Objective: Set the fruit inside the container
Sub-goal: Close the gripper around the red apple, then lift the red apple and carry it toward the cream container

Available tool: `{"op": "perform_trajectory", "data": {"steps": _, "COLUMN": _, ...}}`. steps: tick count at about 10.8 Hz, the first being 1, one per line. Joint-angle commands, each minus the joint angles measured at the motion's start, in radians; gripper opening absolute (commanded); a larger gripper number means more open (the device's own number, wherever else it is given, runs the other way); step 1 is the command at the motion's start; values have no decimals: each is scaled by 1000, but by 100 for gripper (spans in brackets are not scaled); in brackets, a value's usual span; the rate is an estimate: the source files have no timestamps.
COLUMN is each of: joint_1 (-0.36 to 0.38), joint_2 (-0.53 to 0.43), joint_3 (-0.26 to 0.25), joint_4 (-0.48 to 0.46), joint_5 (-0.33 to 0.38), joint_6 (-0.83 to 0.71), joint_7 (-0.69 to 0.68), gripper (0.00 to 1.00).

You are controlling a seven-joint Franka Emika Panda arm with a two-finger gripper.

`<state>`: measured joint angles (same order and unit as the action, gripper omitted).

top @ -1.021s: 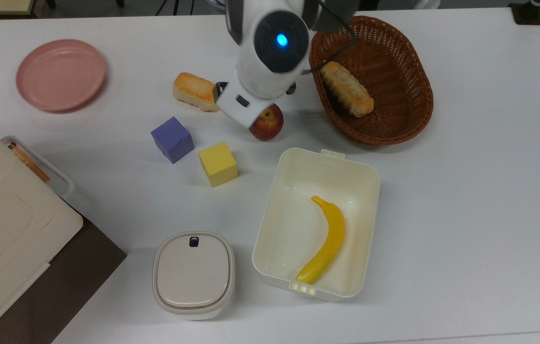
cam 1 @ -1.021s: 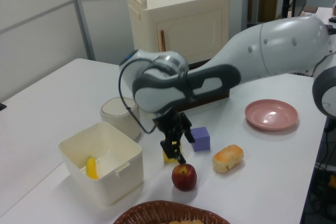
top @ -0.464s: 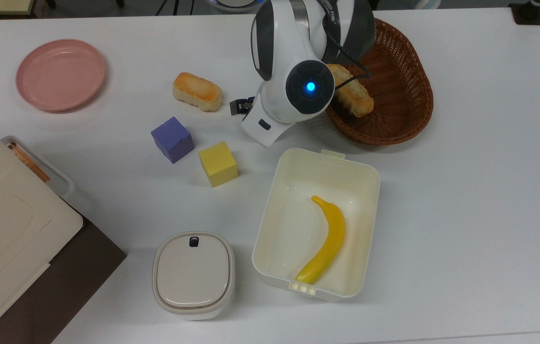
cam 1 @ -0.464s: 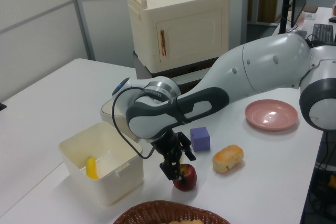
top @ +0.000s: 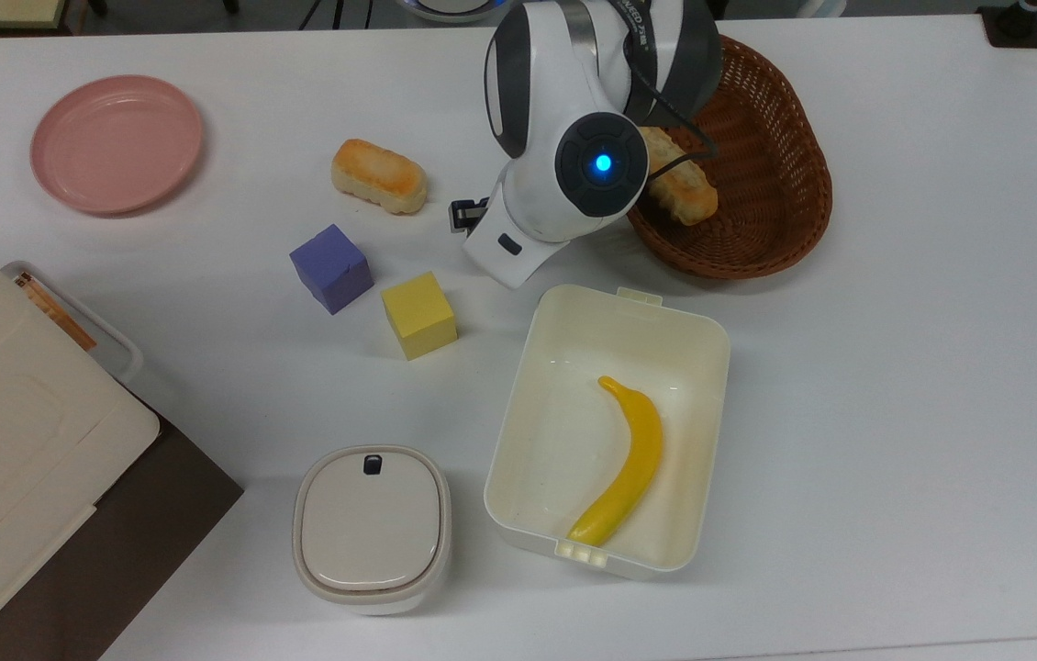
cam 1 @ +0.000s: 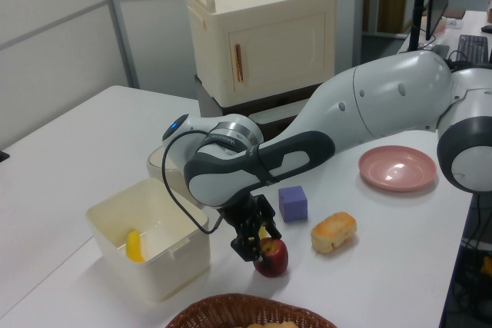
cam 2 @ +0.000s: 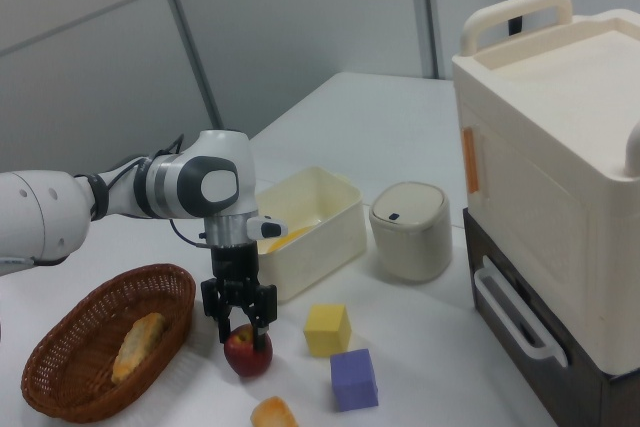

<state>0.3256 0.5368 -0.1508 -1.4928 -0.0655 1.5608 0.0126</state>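
White table (top: 895, 367), grey panelled walls (cam 2: 300, 37), cream cabinet (cam 1: 265, 32)

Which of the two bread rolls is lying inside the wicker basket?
The roll beside the arm at the top view's right lies in the basket. The other roll lies on the bare table, above the purple cube.

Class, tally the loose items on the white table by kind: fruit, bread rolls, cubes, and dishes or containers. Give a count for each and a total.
Fruit: 2, the apple and the banana.
Bread rolls: 2, one on the table, one in the basket.
Cubes: 2, purple and yellow.
Dishes or containers: 4, pink plate, wicker basket, open tub, lidded box.
Total: 10
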Motion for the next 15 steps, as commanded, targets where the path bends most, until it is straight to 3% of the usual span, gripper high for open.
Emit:
{"op": "perform_trajectory", "data": {"steps": 1, "joint_1": 4, "joint_2": -14, "joint_3": -7, "joint_4": -14, "joint_5": -13, "joint_6": 16, "joint_7": 11, "gripper": 5}}
{"op": "perform_trajectory", "data": {"steps": 6, "joint_1": -13, "joint_2": -148, "joint_3": -16, "joint_4": 26, "joint_5": 1, "joint_6": 13, "joint_7": 20, "gripper": 5}}
{"op": "perform_trajectory", "data": {"steps": 10, "joint_1": -40, "joint_2": -167, "joint_3": -21, "joint_4": 199, "joint_5": 58, "joint_6": 39, "joint_7": 102, "gripper": 6}}
{"op": "perform_trajectory", "data": {"steps": 11, "joint_1": -39, "joint_2": -169, "joint_3": -16, "joint_4": 207, "joint_5": 85, "joint_6": 130, "joint_7": 154, "gripper": 7}}
{"op": "perform_trajectory", "data": {"steps": 13, "joint_1": -27, "joint_2": -155, "joint_3": -7, "joint_4": 178, "joint_5": 121, "joint_6": 401, "joint_7": 322, "gripper": 24}}
{"op": "perform_trajectory", "data": {"steps": 14, "joint_1": -17, "joint_2": -140, "joint_3": -6, "joint_4": 158, "joint_5": 119, "joint_6": 512, "joint_7": 395, "gripper": 42}}
{"op": "perform_trajectory", "data": {"steps": 15, "joint_1": 12, "joint_2": -123, "joint_3": -6, "joint_4": 157, "joint_5": 110, "joint_6": 550, "joint_7": 421, "gripper": 80}}
